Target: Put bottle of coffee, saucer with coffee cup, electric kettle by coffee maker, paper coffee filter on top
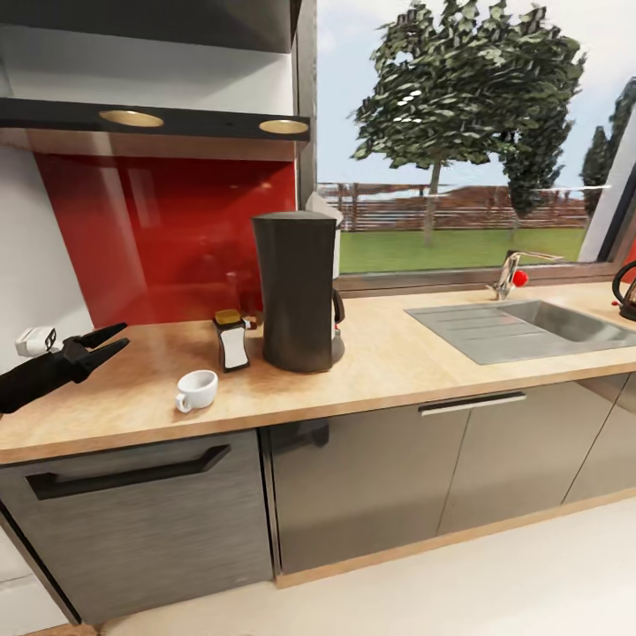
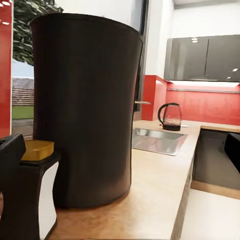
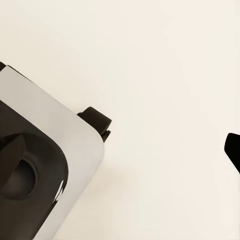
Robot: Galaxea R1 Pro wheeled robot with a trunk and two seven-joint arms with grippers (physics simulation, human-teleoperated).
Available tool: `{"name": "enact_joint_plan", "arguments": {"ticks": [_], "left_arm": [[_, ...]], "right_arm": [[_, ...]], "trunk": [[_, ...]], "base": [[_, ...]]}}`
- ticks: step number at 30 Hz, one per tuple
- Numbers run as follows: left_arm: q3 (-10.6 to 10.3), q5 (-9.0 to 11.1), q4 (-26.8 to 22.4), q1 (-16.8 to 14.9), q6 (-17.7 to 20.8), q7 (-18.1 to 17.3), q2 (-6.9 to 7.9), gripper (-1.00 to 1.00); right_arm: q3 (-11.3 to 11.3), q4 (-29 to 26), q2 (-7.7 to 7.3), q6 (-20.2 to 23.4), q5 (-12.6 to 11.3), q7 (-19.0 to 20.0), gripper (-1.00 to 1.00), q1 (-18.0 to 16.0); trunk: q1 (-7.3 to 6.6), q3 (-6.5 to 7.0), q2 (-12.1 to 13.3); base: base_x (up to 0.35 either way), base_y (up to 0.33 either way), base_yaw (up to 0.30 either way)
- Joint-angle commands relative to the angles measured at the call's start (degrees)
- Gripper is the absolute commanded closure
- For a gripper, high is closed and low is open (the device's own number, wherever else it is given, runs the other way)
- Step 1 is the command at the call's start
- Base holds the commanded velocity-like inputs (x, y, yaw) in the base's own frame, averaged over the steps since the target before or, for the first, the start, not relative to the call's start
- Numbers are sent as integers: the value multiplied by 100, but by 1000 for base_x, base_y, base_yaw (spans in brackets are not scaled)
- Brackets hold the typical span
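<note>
Coffee maker: upright on your countertop; bottle of coffee just beside it; coffee cup near the front edge
Electric kettle: far end, beyond the sink
Left gripper: arm reaching level over the counter; fingers parted, empty
Right gripper: possibly a dark tip at the wrist view's edge; you cannot tell its state

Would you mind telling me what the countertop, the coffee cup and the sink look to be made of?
The countertop looks like light wood or a wood-look laminate: pale tan with faint grain streaks and a matte face. The coffee cup looks like glazed white ceramic, smooth and evenly white, though plastic cannot be ruled out. The sink looks like brushed metal, probably stainless steel: grey with a soft sheen and ribbed drainer.
</note>
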Motion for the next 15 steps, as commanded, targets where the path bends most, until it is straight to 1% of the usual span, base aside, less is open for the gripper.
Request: {"name": "enact_joint_plan", "arguments": {"ticks": [1,9,11,15], "left_arm": [[-1,15,2,-5,63,-18,1,-100],[-1,15,0,-5,67,-18,1,-100],[-1,15,-3,-5,67,-18,1,-100],[-1,15,-5,-5,67,-18,1,-100]], "right_arm": [[38,18,3,-23,-61,42,-100,-4],[38,20,3,-23,-61,42,-100,-4],[38,20,1,-23,-61,45,-100,-6],[38,21,2,-23,-61,49,-100,-5]], "trunk": [[-1,-6,-3],[-1,-6,-3],[-1,-6,-3],[-1,-6,-3]], "base": [[-8,-51,194],[-17,-38,233],[-104,-157,134],[-139,-210,58]]}}
